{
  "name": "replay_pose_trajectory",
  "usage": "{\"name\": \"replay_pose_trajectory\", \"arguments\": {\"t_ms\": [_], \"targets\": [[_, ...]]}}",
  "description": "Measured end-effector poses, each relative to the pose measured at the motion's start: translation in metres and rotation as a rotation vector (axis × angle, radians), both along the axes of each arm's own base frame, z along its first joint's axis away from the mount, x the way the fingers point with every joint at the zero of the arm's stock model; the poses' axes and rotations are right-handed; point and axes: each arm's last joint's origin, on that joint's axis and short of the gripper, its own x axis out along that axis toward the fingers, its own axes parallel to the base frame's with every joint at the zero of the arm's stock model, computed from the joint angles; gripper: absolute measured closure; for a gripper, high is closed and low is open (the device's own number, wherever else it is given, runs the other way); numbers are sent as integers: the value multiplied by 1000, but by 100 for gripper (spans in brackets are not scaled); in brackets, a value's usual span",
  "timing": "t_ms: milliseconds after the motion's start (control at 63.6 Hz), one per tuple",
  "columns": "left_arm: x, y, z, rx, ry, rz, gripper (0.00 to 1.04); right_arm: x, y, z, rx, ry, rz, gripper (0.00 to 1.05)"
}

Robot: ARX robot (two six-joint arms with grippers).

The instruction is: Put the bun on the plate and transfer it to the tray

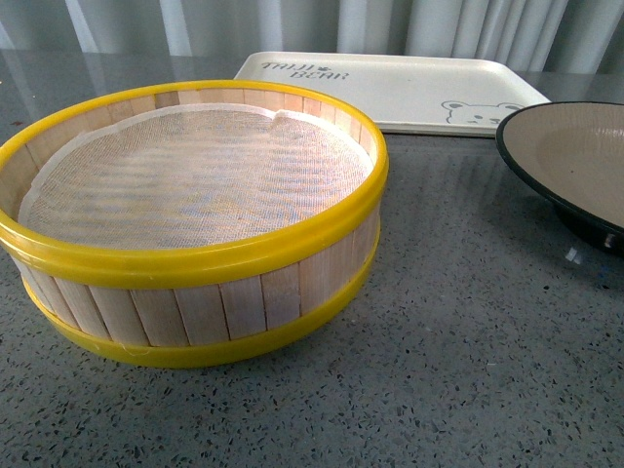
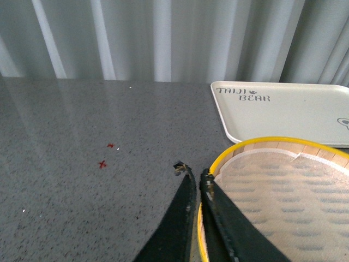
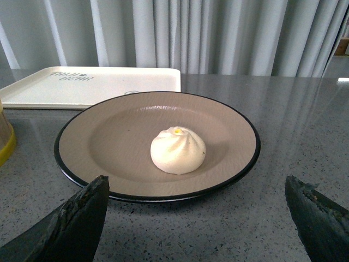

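Note:
The cream-white bun [image 3: 178, 150] sits upright in the middle of the black-rimmed tan plate [image 3: 109, 142]. The plate shows at the right edge of the front view [image 1: 570, 156]; the bun is not in that view. The cream tray [image 1: 390, 83] with bear drawing lies behind it on the table, and shows in both wrist views [image 2: 283, 109] [image 3: 92, 84]. My right gripper [image 3: 196, 188] is open and empty, its fingers spread wide just short of the plate's near rim. My left gripper [image 2: 195, 172] is shut on the yellow rim of the steamer basket.
A yellow-rimmed wooden steamer basket [image 1: 195, 263] with a white mesh liner stands at the front left, empty; it also shows in the left wrist view [image 2: 283, 185]. Two small red marks [image 2: 106, 155] are on the grey speckled table. A grey curtain hangs behind.

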Motion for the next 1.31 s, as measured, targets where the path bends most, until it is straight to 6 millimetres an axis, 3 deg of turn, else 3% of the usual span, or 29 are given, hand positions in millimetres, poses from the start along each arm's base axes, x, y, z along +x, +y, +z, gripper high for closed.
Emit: {"name": "replay_pose_trajectory", "arguments": {"t_ms": [236, 488, 1133, 1306], "targets": [[-19, 13, -30, 2, 2, 9, 101, 0, 0, 0, 0, 0, 0, 9], [-32, 26, -49, 1, -6, 2, 101, 0, 0, 0, 0, 0, 1, 9], [-54, 29, -75, 1, -8, 17, 101, 0, 0, 0, 0, 0, 0, 9], [-58, 29, -73, 1, -39, 16, 101, 0, 0, 0, 0, 0, 0, 9]]}}
